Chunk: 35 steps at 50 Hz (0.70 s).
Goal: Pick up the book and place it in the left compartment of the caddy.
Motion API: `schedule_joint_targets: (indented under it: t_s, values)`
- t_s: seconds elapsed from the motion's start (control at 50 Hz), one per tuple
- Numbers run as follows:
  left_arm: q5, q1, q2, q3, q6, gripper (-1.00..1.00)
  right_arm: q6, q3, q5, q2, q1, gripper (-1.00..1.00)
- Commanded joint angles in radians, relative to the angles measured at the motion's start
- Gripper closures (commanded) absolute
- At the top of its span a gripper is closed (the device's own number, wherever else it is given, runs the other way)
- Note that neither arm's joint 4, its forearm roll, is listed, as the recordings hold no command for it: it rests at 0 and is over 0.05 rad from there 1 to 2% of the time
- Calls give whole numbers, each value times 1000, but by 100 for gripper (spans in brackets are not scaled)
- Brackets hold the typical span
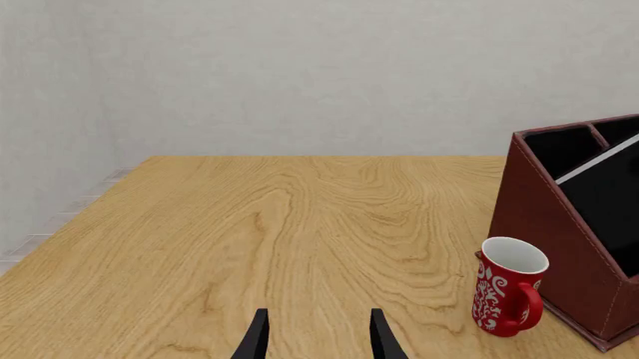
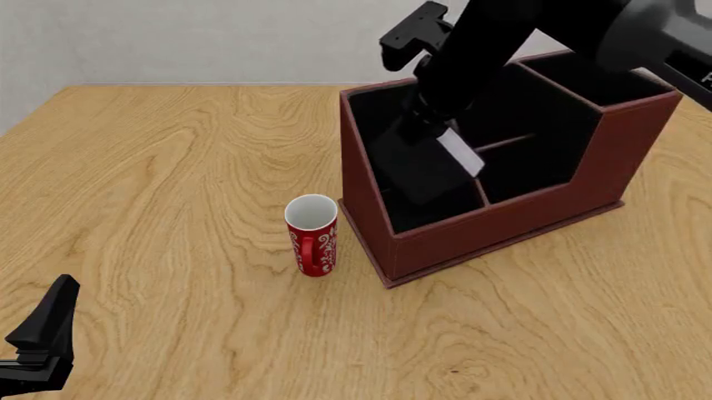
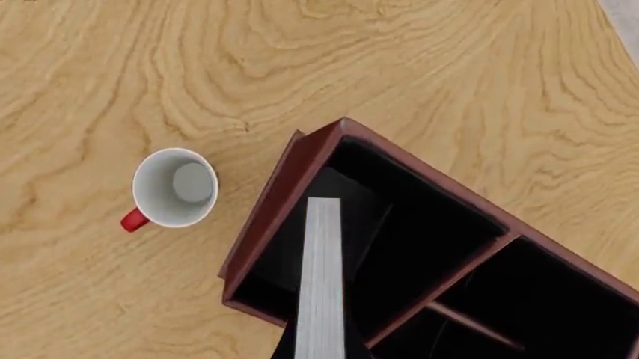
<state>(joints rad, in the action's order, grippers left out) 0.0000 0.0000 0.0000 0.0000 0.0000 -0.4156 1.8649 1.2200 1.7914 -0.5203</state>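
Your right gripper (image 2: 428, 125) pinches the book (image 2: 423, 167), tilted partway inside the caddy (image 2: 501, 225)'s left compartment (image 3: 299, 247). Lower straight, clear of the divider, then release. Left gripper (image 1: 317, 336) spread, idle.

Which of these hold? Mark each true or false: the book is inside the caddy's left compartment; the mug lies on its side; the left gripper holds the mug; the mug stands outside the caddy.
1. True: the book, gripped by the right gripper, is in the caddy's left compartment.
2. False: the mug stands upright.
3. False: the left gripper is open, apart from it.
4. True.
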Motion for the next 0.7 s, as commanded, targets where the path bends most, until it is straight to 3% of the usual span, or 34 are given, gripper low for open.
schedule_joint_targets:
  t_s: [0.02, 0.7]
  values:
    - [0, 0, 0, 0, 0, -100, 30, 14, 0, 11, -3, 100]
    - [0, 0, 0, 0, 0, -100, 38, 25, 0, 50, 12, 100]
